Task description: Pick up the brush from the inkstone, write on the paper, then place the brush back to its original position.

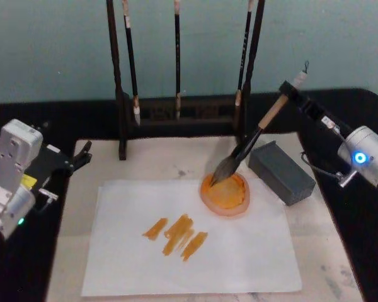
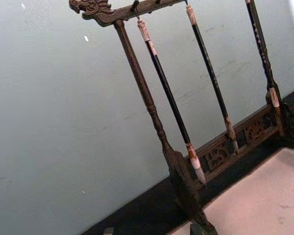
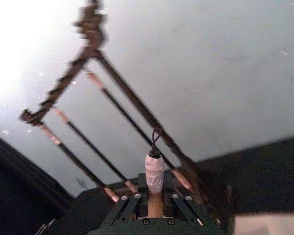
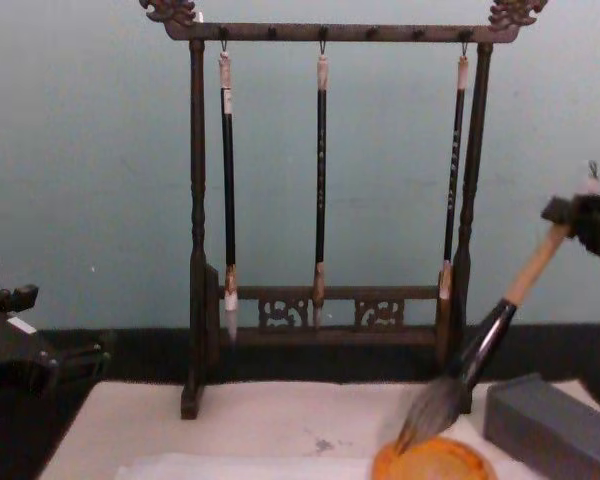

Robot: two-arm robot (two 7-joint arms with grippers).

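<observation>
Brush (image 1: 255, 137): hairs in inkstone (image 1: 236, 202), handle leaning toward two o'clock, right gripper (image 1: 288, 91) fingers clamped below its end cap. Probably light, stiff-handled, soft-tufted; best held high. Left gripper (image 1: 82, 154) parked at nine o'clock.

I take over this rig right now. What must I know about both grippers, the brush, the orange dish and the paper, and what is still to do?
Right gripper: shut on the brush near its white end cap. The brush is tilted, with its hair tip at the inkstone.
Left gripper: parked at the table's left side, off the paper.
Done: orange strokes are on the paper.
Left: probably only to lay the brush on the inkstone, open the fingers and pull the right arm back.
</observation>
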